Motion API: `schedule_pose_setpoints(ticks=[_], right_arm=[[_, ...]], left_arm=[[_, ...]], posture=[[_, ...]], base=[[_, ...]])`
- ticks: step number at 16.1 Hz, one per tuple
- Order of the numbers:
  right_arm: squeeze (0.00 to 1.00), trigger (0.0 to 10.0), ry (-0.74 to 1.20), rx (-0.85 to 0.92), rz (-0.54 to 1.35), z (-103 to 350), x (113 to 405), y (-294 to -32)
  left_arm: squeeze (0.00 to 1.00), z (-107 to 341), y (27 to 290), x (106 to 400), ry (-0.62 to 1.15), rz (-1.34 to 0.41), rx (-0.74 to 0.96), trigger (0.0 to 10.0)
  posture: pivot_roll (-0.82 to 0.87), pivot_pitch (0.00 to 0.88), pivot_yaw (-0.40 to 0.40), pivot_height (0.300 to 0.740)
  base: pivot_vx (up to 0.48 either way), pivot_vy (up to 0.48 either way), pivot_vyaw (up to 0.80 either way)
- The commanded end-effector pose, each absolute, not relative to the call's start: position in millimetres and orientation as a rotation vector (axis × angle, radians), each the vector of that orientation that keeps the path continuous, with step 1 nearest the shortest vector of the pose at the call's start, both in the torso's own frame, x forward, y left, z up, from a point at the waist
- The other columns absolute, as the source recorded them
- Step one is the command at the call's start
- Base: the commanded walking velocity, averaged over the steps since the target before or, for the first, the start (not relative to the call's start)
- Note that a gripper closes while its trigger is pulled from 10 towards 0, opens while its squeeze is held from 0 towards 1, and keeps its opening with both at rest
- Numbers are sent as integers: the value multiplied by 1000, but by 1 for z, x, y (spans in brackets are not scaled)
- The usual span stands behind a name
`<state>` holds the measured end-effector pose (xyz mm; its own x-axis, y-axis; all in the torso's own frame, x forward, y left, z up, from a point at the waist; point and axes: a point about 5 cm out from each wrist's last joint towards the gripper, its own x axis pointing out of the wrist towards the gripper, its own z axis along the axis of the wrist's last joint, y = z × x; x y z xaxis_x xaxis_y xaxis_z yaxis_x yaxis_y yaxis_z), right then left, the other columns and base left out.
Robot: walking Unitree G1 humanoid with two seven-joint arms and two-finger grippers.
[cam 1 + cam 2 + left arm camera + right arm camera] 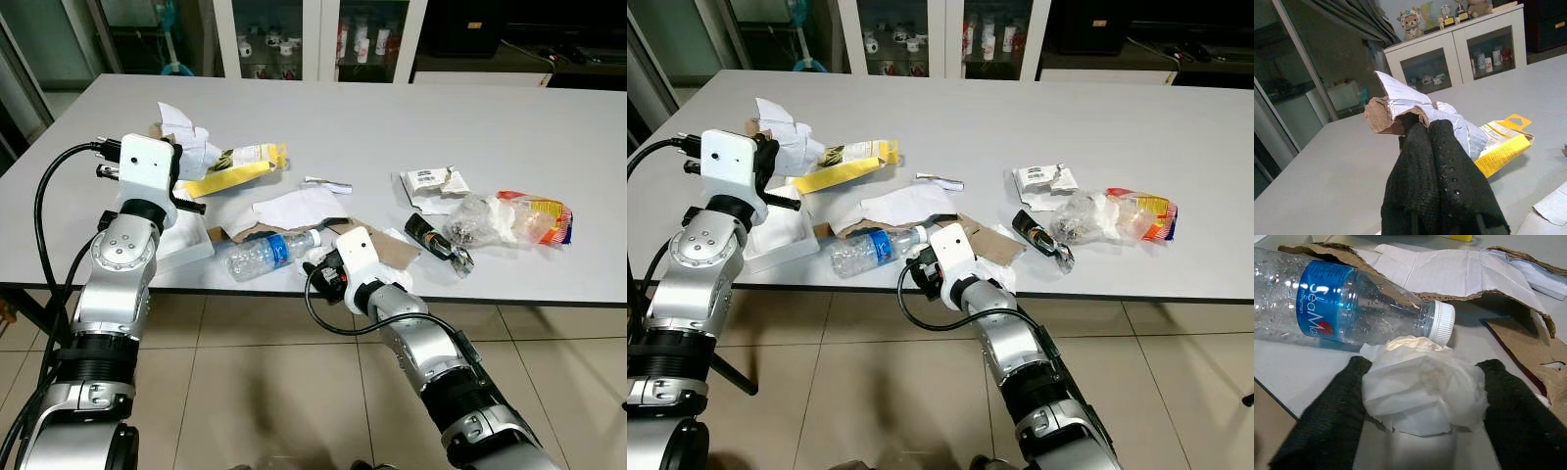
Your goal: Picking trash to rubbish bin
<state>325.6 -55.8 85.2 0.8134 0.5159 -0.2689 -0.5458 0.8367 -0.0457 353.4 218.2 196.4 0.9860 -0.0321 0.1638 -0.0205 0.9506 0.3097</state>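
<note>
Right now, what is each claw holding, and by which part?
Left claw: shut on the torn cardboard and paper scrap, gripped at its lower edge. Right claw: crumpled tissue sits between its open fingers, beside the bottle cap.

Tabletop carries everything but the scrap in the left claw. Plastic bottle lies at near edge, cardboard piece just right of it, crumpled tissue just before the bottle cap. Yellow box lies behind and left. Snack bag at right, labelled packet behind-left of it.
</note>
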Motion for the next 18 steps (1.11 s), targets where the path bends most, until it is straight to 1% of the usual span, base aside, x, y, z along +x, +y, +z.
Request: schedule_pose_setpoints(ticks=[1,18], right_arm=[[0,0,249,-121,563,86,327,-58],[0,0,233,-129,553,88,327,-60]], left_arm=[[0,204,215,355,-195,-12,319,10000],[0,202,210,355,-190,-14,315,10000]], posture=[[44,39,15,740],[36,43,11,740]], base=[[0,0,0],[0,0,0]])
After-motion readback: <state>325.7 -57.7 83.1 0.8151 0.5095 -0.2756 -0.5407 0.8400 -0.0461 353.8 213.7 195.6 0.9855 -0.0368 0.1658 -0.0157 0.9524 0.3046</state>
